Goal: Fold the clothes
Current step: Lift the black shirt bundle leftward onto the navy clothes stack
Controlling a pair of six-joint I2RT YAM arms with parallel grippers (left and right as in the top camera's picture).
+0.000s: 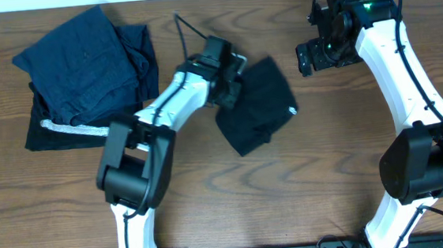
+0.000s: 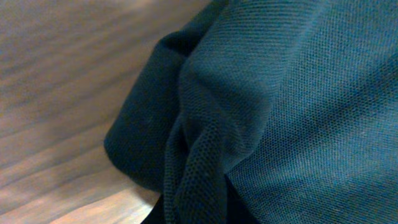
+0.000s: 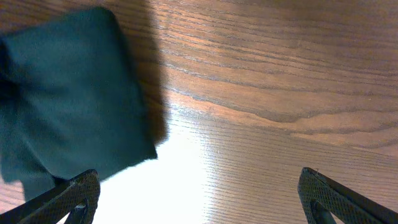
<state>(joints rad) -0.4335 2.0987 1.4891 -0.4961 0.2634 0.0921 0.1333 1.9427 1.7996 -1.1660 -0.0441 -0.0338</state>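
The left end effector (image 1: 228,90) is clamped on a bunched fold at the edge of the black top (image 1: 262,111), which lies folded in the middle of the bench (image 1: 328,171). The right end effector (image 1: 312,58) hovers nearby with its fingers spread wide.

Overhead straight down, both wrist views close, sharing the clothes (image 1: 264,113)

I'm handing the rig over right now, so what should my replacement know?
Left gripper: shut on the left edge of the black soft-fabric top.
Right gripper: open, empty, above the wooden table beside the top.
Done: the top is already folded small, mid-table.
Left: probably one more fold, then release; folded navy blue garments lie at the table's far left.
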